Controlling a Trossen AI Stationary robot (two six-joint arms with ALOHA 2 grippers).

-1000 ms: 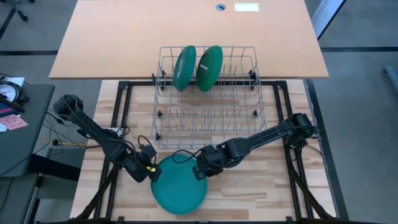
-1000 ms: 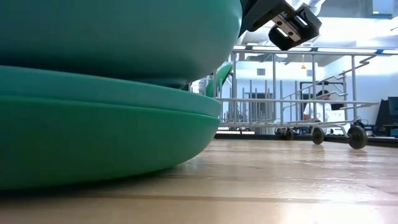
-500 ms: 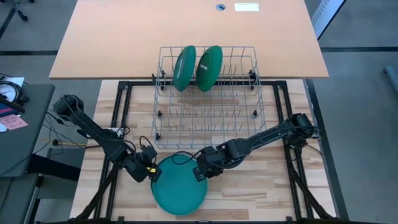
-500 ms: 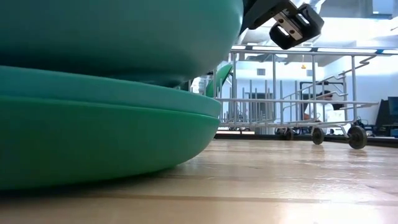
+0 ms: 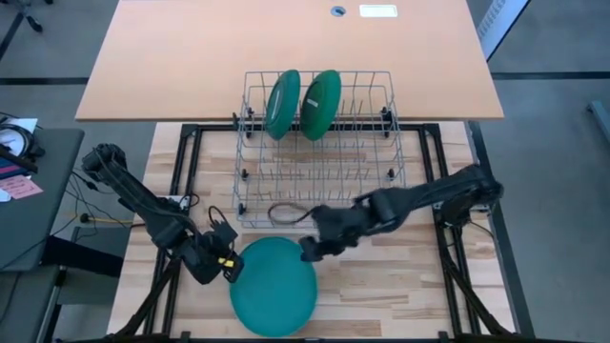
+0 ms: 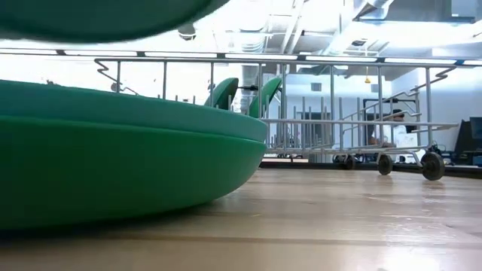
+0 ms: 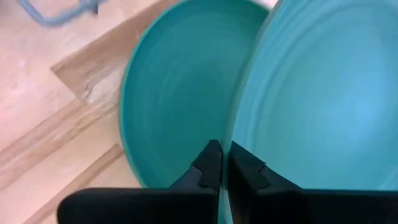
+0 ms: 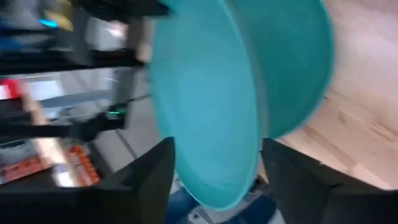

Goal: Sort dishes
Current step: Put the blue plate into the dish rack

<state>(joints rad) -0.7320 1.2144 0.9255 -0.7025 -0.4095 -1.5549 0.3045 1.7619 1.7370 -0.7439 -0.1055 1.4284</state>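
Your left gripper (image 7: 219, 167) is clamped on the rim of the top teal plate (image 5: 274, 297), with its fingers (image 7: 208, 169) pressed together over the thin edge. This plate is lifted and tilted just above the stack of teal plates (image 6: 113, 165) that rests on the wooden table (image 5: 381, 286) directly below the gripper. Your right gripper (image 5: 310, 250) has its fingers apart and holds nothing; it is just beside the far edge of the same plate, between it and the wire rack (image 5: 316, 152). Two dark green plates (image 5: 303, 103) stand upright in the rack's far row, well beyond both grippers.

You now carry the plate from one thin edge only. I judge it can rotate or slip out of the pinch if you swing fast, and fall on the stack. The open right fingers are close, so a careless lift can knock the plate against them. Also the rack wires can catch the rim when you insert it.
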